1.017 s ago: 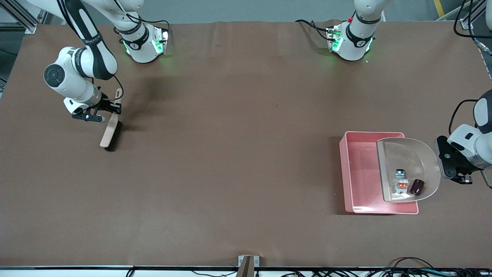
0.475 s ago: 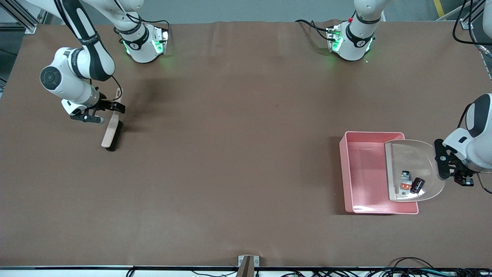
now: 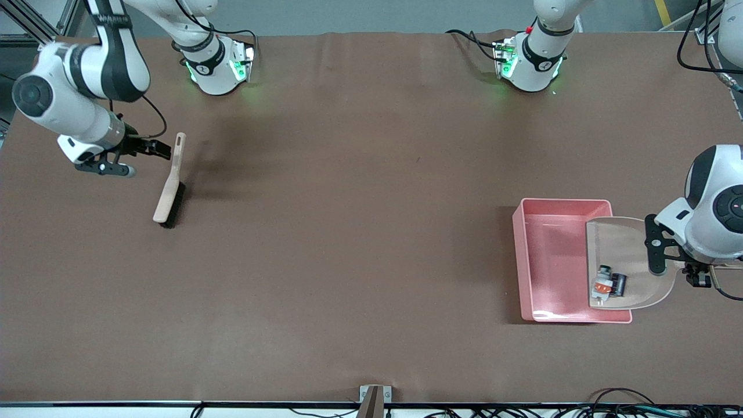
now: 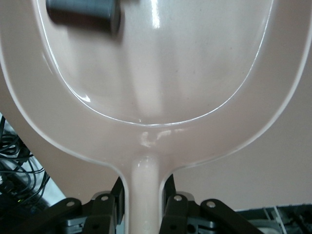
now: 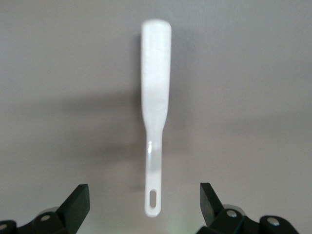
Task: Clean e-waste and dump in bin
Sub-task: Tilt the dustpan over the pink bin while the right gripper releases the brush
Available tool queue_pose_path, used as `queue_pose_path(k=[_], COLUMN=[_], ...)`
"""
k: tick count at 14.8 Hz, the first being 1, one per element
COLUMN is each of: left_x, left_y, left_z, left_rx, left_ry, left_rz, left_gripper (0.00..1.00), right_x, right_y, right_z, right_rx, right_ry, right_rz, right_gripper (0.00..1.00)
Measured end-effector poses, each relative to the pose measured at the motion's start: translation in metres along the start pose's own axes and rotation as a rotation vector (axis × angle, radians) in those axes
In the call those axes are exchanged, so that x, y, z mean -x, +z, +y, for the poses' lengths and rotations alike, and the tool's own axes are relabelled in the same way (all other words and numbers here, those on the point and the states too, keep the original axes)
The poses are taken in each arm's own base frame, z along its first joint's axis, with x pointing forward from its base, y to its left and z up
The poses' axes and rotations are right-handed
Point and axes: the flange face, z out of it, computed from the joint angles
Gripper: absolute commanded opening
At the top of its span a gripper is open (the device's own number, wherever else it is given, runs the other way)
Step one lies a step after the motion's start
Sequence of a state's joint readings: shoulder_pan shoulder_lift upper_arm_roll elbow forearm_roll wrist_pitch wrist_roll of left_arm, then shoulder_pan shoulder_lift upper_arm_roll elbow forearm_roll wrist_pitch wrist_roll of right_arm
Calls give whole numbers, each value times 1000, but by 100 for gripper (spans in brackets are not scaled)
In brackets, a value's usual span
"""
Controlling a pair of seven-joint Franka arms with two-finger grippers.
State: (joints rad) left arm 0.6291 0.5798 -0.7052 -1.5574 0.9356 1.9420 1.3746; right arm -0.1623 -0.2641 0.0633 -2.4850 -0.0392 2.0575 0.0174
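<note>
The left gripper (image 3: 676,273), clamped on the handle of the beige plastic dustpan (image 3: 633,264), has tilted it further over the shallow pink plastic bin (image 3: 545,261), sliding the e-waste (image 3: 606,284) to its lip for dumping, while the right gripper (image 3: 152,150), now spread wide, has released the white-handled black-bristled brush (image 3: 169,194).

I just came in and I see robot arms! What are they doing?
The left gripper is holding a beige dustpan by its handle, over the pink bin. Two tiny bits of e-waste sit near the dustpan's front lip, not yet in the bin. At the right arm's end of the table, the brush lies on the table, and the right gripper is open, just off its handle.
</note>
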Motion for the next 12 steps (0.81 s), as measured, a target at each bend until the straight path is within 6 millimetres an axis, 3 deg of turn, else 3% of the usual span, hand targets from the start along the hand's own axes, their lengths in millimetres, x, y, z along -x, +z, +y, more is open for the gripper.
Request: queue_pose_path(k=[3, 7, 10, 12], left_x=[-6, -22, -17, -12], left_y=[-5, -15, -26, -54], left_z=[-3, -10, -13, -21], left_rx=[-12, -34, -53, -105], left_ry=[39, 88, 76, 50], left_rz=[-61, -127, -133, -117], left_gripper=[18, 18, 17, 17], right_x=[14, 23, 8, -14], right_y=[-81, -201, -245, -264], right_z=[-20, -22, -22, -22], right_rx=[18, 18, 12, 7], right_ry=[-29, -31, -31, -33], right_rz=[34, 121, 176, 155], right_gripper=[100, 100, 100, 100])
